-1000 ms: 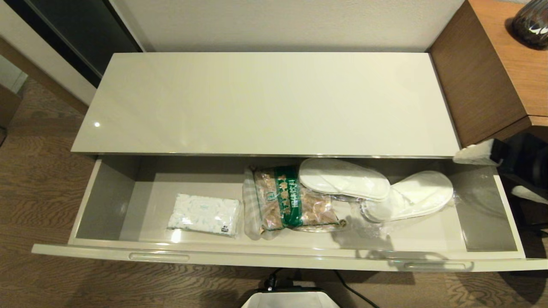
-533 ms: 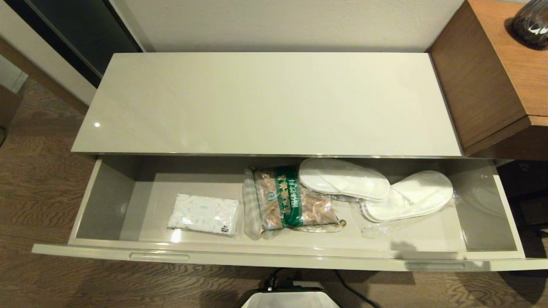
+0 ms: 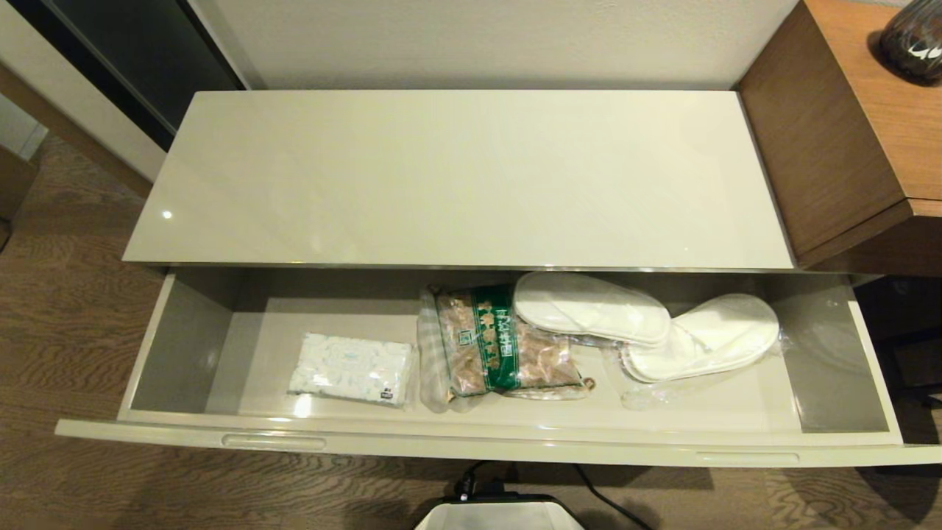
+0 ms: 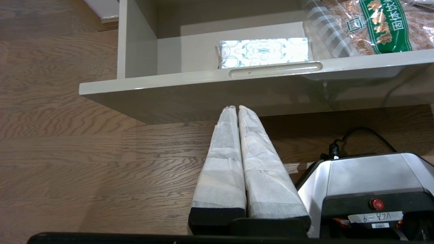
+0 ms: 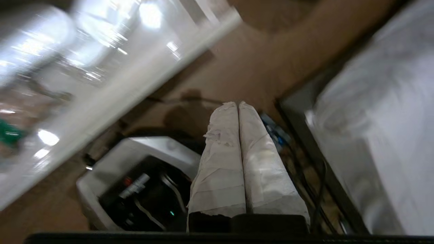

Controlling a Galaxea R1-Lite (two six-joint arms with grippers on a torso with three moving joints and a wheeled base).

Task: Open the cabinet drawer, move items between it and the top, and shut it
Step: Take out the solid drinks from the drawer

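Drawer [image 3: 471, 434] fully open w/ tissue pack [image 3: 350, 368], snack bag [image 3: 494, 346], slippers [image 3: 647, 324] inside; top [image 3: 456, 177] bare. Both grippers, left [image 4: 237, 107] & right [image 5: 234, 103], pinched closed, empty, below drawer front. Next prob: push drawer shut.

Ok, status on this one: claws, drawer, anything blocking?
Left claw shut, empty, below drawer front. Right claw shut, empty, off to the side. Drawer open, items inside. Nothing blocking.
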